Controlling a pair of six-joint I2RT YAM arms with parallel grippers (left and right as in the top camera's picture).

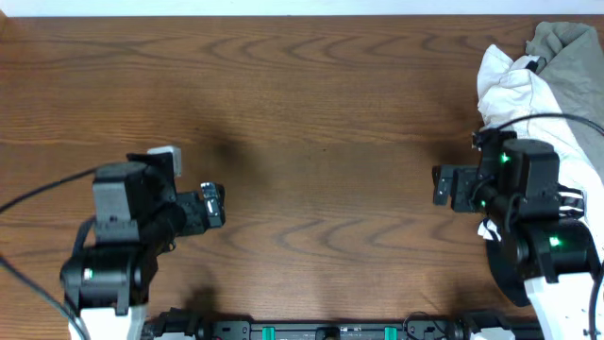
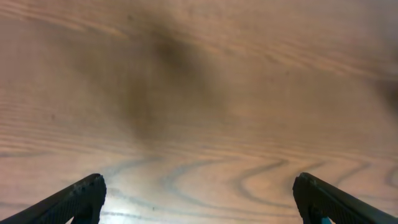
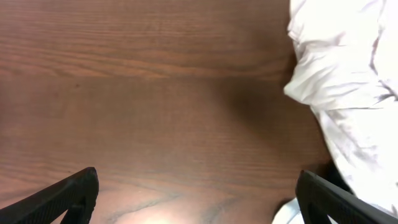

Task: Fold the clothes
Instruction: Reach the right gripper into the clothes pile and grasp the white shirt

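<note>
Right pincer [image 1: 444, 186] and left pincer [image 1: 213, 204] gape empty; the white T-shirt [image 1: 514, 85], far right, looks soft and light: pinch its nearest loose fold.

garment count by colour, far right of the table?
white T-shirt: 1
grey-olive garment: 1
black garment: 1
total: at least 3
All are crumpled together, so anything buried under them would not show.
</note>
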